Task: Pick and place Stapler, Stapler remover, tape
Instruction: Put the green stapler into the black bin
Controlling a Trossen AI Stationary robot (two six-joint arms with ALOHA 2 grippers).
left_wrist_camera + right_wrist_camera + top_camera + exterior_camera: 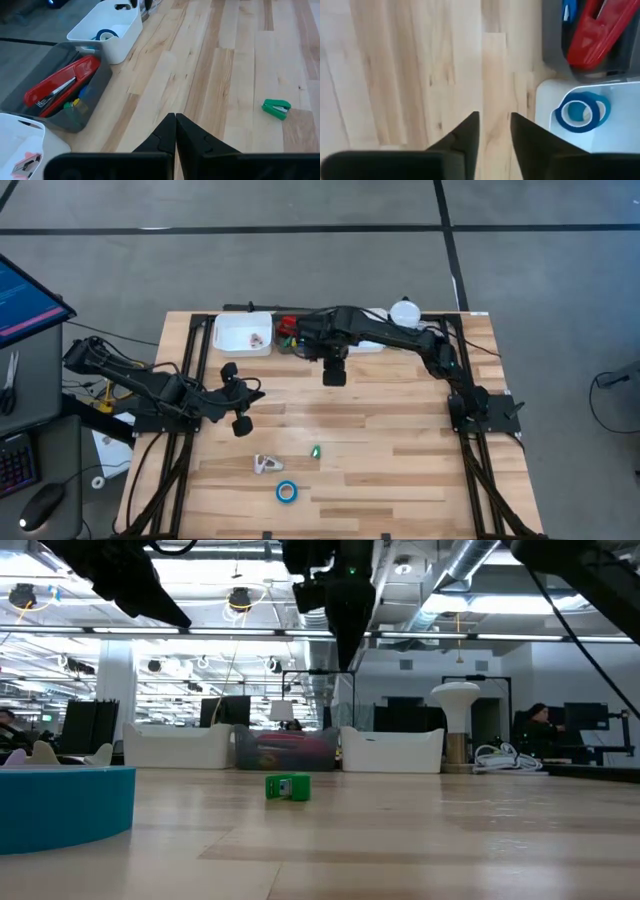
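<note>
The red stapler [62, 85] [595, 30] lies in a grey bin [290, 340] at the table's far edge. Two tape rolls, dark blue and teal [580, 112], lie overlapping in the white tray [620, 135] beside it. Another tape roll [287, 492] lies on the table near the front edge, next to a white stapler remover [267, 464] and a small green item [316, 450] [276, 108]. My right gripper [335, 372] [495, 132] hangs pointing down over bare wood just in front of the bins, with a narrow gap between its fingers and nothing in it. My left gripper [240, 395] [175, 132] is shut and empty at the table's left.
A second white tray [243, 333] with a small pinkish item stands left of the grey bin. A white round lamp [405, 312] stands at the far right corner. Bare wood stretches across the table's middle and right.
</note>
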